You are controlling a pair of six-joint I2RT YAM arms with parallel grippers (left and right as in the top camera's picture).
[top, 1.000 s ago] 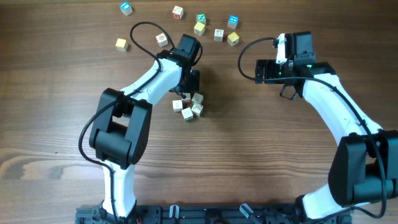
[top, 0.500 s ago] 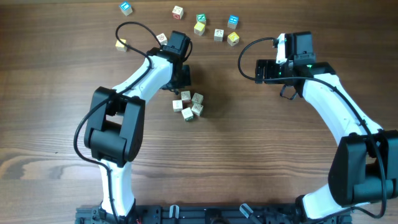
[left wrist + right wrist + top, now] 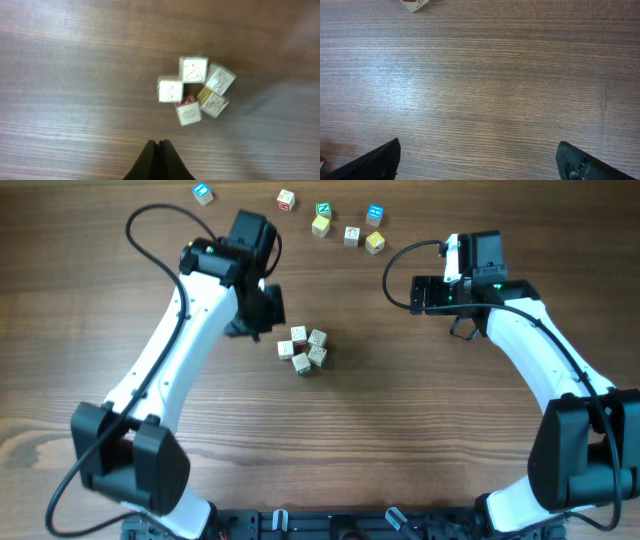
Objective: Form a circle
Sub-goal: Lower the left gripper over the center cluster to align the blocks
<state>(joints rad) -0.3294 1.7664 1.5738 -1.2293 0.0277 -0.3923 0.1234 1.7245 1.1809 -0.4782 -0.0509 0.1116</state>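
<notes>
I find the left end effector (image 3: 158, 145) closed and empty just left of the circle (image 3: 196, 92), and the right end effector (image 3: 480, 162) wide open, empty.

The circle (image 3: 304, 349) sits mid-table, a touch left of centre, its five cubes packed together. The left gripper (image 3: 262, 312) hangs just left of it and a shade farther back, not touching. In the left wrist view, the ring lies ahead of the fingertips and slightly right. Well off to the right is the right gripper (image 3: 418, 293), apart from everything. Loose cubes (image 3: 352, 236) are strung along the table's (image 3: 420, 430) far edge, behind both grippers. In the right wrist view, a lone cube (image 3: 415, 4) lies far ahead, to the left.
</notes>
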